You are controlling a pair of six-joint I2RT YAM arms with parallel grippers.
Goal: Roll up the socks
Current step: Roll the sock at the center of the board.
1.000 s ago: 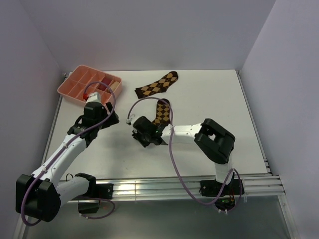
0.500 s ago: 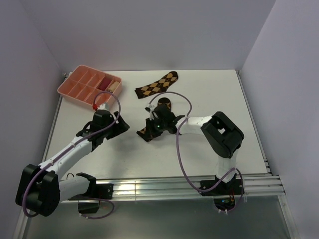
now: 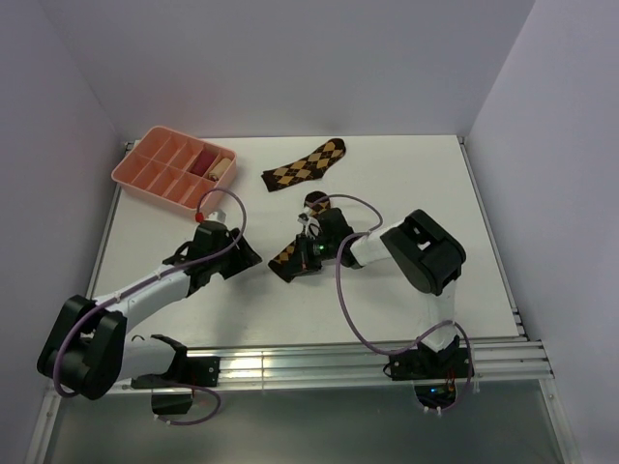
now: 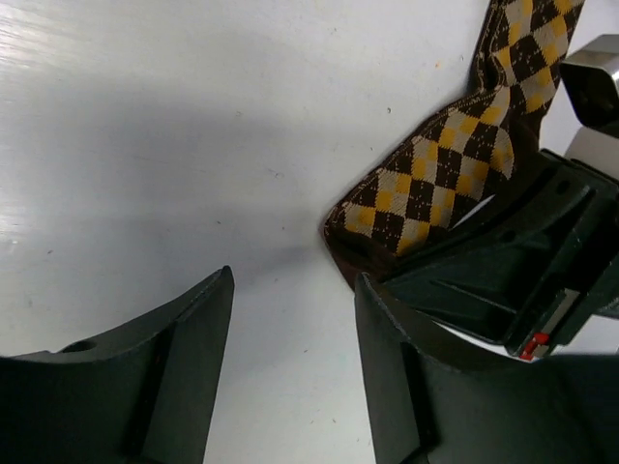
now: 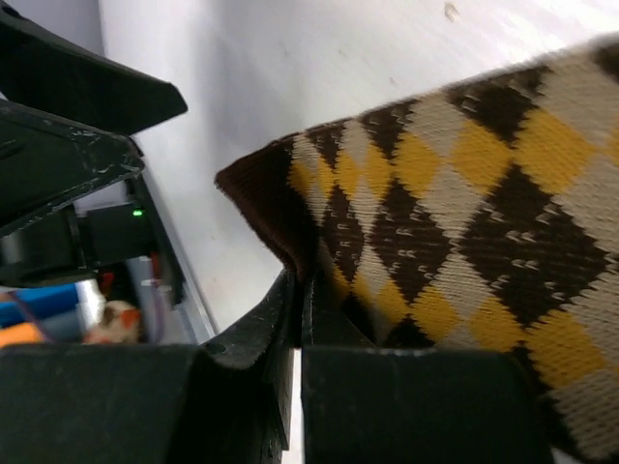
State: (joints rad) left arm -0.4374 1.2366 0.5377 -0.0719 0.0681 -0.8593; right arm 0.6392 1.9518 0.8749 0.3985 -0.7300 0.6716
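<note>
Two dark brown socks with tan-orange diamonds are on the white table. One sock (image 3: 305, 164) lies flat at the back. The other sock (image 3: 287, 257) (image 4: 435, 184) (image 5: 464, 213) lies mid-table, running from front-left to back-right. My right gripper (image 3: 304, 257) (image 5: 302, 290) is shut on its edge close to its near end. My left gripper (image 3: 253, 257) (image 4: 290, 280) is low over the table just left of that end. It is open, with only bare table between its fingers (image 4: 184, 367).
A pink compartment tray (image 3: 145, 172) stands at the back left with a reddish and a beige roll (image 3: 215, 164) in it. The right gripper's black body (image 4: 503, 271) sits close beside my left fingers. A metal rail (image 3: 319, 362) runs along the front edge.
My left gripper has come forward and right, up to the sock's near end, and its jaws have narrowed. My right gripper has kept nearly the same place, staying shut on the sock, which now lies stretched toward the front-left.
</note>
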